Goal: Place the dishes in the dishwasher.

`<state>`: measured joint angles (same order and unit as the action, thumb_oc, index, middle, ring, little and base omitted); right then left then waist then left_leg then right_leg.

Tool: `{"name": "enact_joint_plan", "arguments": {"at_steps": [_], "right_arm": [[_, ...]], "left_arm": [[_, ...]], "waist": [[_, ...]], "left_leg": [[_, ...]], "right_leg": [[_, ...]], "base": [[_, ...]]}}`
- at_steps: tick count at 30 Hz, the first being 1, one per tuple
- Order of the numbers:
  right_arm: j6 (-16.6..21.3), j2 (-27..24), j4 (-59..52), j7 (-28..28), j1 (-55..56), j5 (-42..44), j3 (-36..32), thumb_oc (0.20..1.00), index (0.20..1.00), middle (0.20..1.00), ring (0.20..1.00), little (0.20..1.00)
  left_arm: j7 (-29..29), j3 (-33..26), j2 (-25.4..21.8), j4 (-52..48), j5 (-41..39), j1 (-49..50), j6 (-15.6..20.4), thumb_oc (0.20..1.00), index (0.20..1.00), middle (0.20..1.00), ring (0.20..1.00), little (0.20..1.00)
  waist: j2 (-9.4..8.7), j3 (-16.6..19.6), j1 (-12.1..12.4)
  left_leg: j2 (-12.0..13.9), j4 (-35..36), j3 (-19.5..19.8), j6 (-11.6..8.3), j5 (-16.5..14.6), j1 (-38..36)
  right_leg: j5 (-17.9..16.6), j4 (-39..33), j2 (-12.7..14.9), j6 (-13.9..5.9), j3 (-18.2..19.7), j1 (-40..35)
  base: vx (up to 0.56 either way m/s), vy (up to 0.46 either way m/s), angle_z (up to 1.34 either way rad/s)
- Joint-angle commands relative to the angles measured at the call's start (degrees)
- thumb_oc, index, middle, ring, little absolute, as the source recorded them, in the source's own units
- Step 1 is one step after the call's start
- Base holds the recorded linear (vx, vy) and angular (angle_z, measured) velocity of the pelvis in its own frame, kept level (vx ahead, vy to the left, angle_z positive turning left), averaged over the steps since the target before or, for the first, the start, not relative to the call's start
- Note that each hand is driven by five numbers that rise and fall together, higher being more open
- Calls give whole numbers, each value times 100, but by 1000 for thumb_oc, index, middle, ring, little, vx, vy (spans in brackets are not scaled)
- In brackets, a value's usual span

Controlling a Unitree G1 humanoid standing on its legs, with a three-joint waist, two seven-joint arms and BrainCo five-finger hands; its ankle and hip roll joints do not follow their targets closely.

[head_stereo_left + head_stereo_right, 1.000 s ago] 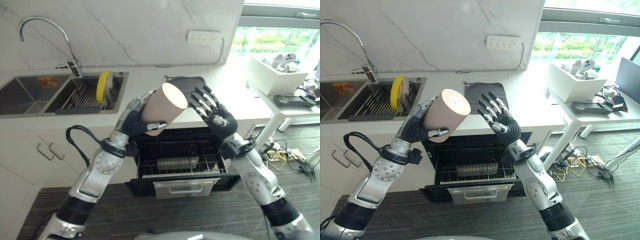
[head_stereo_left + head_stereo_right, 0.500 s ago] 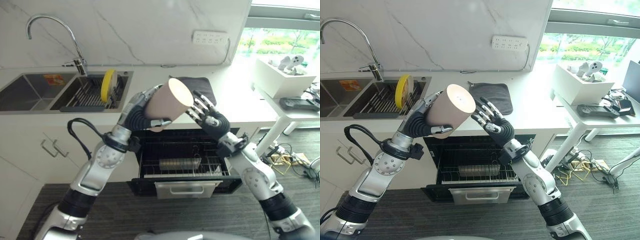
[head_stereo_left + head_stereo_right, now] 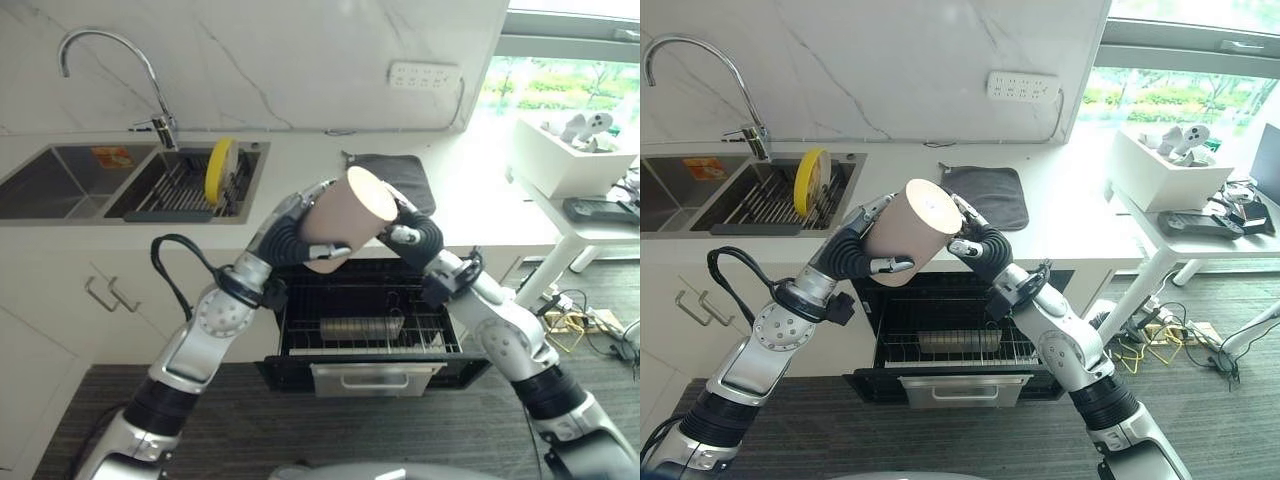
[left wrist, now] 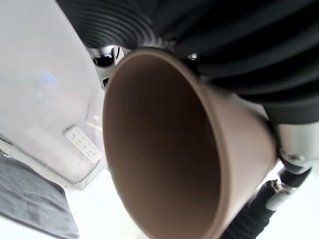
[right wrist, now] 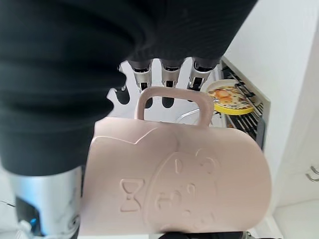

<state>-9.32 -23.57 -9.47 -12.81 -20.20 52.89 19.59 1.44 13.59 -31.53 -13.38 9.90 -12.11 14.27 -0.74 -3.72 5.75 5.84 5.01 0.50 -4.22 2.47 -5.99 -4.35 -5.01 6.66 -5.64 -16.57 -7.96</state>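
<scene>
Eye views: our left hand point(image 3: 285, 232) grips the pink mug point(image 3: 343, 217) above the open dishwasher point(image 3: 958, 345) — we judge a handover. Right hand point(image 3: 975, 248) is open against its far side. Yellow plate point(image 3: 214, 170) waits in the sink point(image 3: 60, 190).

Left wrist: mug mouth up close.

Right wrist: fingers stay open at the handle point(image 5: 171, 104).

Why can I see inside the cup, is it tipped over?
Yes, tipped. The cup lies on its side in the left hand, and the left wrist view looks straight into its empty inside.
</scene>
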Motion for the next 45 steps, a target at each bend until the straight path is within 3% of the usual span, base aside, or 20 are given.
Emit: {"name": "enact_joint_plan", "arguments": {"at_steps": [1, 10, 28, 39, 45], "right_arm": [[132, 96, -65, -250, -510, 51, 14, 1000, 1000, 1000, 1000, 1000], [38, 45, -39, -440, -706, -397, 123, 1000, 1000, 1000, 1000, 1000], [689, -162, -138, 740, -1259, -2509, 47, 1000, 1000, 1000, 1000, 1000], [544, -17, -140, 297, -1327, -1607, 184, 1000, 1000, 1000, 1000, 1000], [455, 211, -16, 127, -1186, -627, 211, 1000, 1000, 1000, 1000, 1000]], "left_arm": [[81, 120, -45, -69, -335, -729, 237, 200, 200, 200, 200, 200], [572, 224, -71, -110, -527, -810, 66, 200, 200, 200, 200, 200], [792, 394, -85, -7, -388, -829, -563, 200, 200, 200, 200, 200], [1034, 413, -67, -46, -410, -815, -410, 200, 200, 200, 200, 200], [1035, 381, -115, -126, -228, -848, -94, 200, 200, 200, 200, 200]], "waist": [[-154, 231, 116], [-163, 249, 154], [-102, 180, 140], [-116, 187, 238], [-122, 210, 289]], "left_leg": [[229, -1, 147, -77, -241, 47], [228, -1, 160, -79, -233, 56], [207, -1, 109, -49, -289, -28], [198, -1, 170, -54, -303, -49], [204, -1, 205, -55, -273, -26]], "right_leg": [[272, 1, 533, -420, 192, -149], [273, 1, 541, -426, 130, -161], [271, 2, 551, -410, 209, -175], [285, 3, 563, -418, 97, -221], [291, 2, 558, -417, 15, -247]], "base": [[0, 0, 0], [1, 2, 2], [1, 0, 0], [2, -1, 1], [6, 0, 3]]}}
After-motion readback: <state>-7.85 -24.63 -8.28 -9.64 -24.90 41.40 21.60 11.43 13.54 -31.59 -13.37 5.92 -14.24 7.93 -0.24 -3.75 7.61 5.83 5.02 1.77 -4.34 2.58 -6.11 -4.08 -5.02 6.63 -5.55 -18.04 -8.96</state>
